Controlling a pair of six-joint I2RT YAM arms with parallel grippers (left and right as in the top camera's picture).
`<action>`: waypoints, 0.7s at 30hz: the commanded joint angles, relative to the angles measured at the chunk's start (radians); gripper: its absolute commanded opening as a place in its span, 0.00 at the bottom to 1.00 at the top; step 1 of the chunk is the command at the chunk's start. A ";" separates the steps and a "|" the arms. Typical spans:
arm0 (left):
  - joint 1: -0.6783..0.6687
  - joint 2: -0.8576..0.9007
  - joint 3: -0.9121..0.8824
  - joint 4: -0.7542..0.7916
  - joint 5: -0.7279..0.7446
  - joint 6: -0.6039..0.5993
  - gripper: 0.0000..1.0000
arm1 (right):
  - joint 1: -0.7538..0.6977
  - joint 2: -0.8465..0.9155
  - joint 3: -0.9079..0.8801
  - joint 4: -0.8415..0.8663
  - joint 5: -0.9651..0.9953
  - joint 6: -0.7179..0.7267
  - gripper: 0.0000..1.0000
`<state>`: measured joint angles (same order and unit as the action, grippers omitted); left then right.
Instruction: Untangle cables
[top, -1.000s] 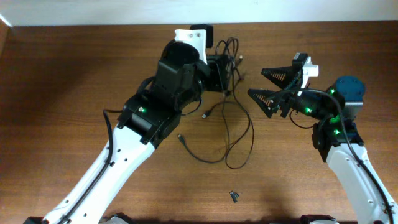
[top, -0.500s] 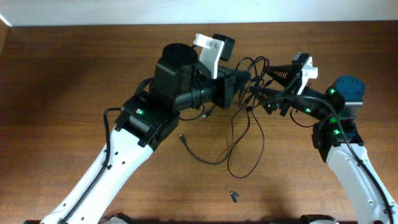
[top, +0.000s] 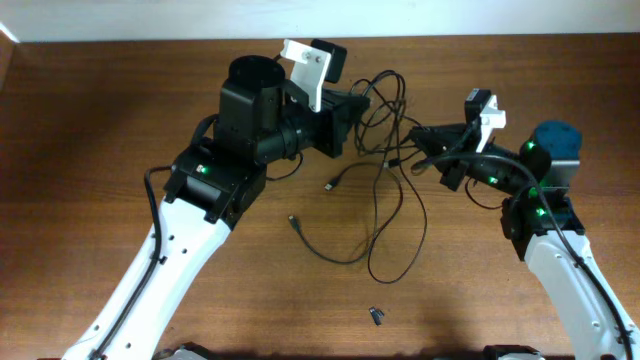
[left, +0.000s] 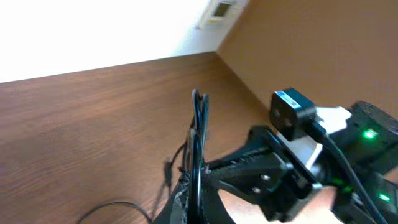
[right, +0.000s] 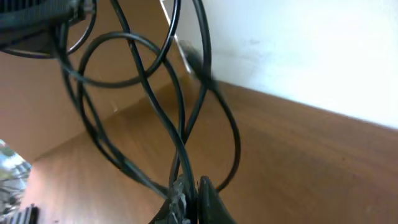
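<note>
Overhead view: which step is this?
- Pulling the tangle apart, I'd judge. The left gripper and right gripper face each other, the thin black cables strung between them, with loose ends trailing below onto the brown wooden table.
- Grips?
- Both are clamped tight on strands rising from their tips.
- Next?
- Probably opening the right gripper to let go of its strands while the left keeps holding.

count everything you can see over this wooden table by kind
white and black robot arms: 2 (left, right)
tangled bundle of thin black cables: 1 (strands too knotted to count apart)
tiny dark loose piece: 1
total: 4
</note>
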<state>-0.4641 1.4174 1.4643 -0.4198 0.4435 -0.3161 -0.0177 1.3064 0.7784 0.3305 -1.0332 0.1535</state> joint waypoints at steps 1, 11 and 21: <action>0.009 -0.027 0.010 0.006 -0.179 -0.061 0.00 | 0.004 -0.002 0.009 -0.037 -0.013 -0.008 0.04; 0.009 -0.027 0.010 -0.017 -0.117 -0.096 0.00 | 0.004 -0.002 0.009 -0.047 -0.009 -0.008 0.99; 0.009 -0.027 0.010 -0.030 0.251 0.262 0.00 | 0.004 -0.002 0.009 -0.047 -0.010 -0.008 0.99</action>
<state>-0.4622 1.4170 1.4643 -0.4534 0.5297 -0.2131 -0.0177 1.3064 0.7784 0.2836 -1.0367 0.1501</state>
